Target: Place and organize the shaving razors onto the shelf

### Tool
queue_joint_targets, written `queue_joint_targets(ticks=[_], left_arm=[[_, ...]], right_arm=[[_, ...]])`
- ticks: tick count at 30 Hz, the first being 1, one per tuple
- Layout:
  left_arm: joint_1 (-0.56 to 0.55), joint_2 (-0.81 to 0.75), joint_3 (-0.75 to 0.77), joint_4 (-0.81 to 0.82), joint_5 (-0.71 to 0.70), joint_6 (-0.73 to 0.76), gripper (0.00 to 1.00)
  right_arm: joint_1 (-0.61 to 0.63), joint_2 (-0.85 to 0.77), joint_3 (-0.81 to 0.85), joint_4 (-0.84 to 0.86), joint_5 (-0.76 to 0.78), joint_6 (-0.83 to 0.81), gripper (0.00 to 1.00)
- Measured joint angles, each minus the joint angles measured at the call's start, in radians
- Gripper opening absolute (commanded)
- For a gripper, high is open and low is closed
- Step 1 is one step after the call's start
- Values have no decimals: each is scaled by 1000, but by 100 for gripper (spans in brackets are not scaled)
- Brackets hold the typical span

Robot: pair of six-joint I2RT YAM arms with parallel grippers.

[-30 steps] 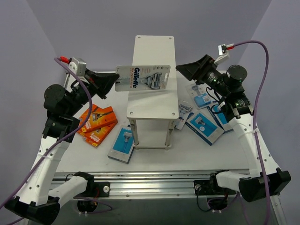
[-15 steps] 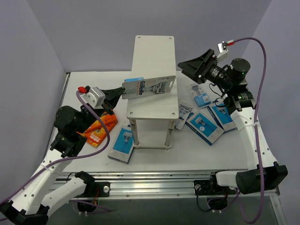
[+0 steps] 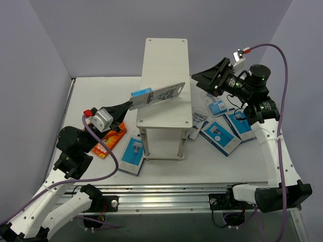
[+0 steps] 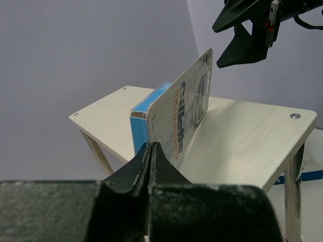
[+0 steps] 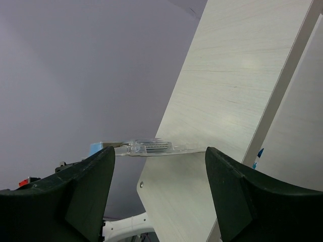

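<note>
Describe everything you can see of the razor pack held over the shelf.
The razor pack is a long flat card, pale grey with printed lettering and a razor under clear plastic, with a blue block at the end nearest the arm. It is tilted up on its long edge over the left side of the shelf. The left claw is shut on that end. Whether its lower edge touches the wood is unclear.

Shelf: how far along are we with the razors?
No pack sits released on the pale wooden shelf top. The left gripper holds a clear blister razor pack tilted over it. Orange boxes and blue-and-white boxes lie on the table.
</note>
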Motion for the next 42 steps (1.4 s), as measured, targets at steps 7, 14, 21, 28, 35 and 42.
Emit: queue_joint_targets(ticks=[7,14,21,28,35,42], left_arm=[[0,-11,-36,14,20,-18,2],[0,-17,-51,24,61,-21,3],[0,-21,-55,20,108,-21,29],[0,-20,-67,3,154,-23,48],[0,-17,-72,-22,169,-22,58],[0,8,-76,-56,123,-24,64]], right_arm=[[0,-6,0,-20,8,-10,67],[0,-6,-3,-31,12,-21,67],[0,-6,-4,-34,12,-24,67],[0,-6,-4,-40,13,-29,68],[0,-6,-3,-67,26,-61,68],[1,-6,45,-158,83,-206,67]])
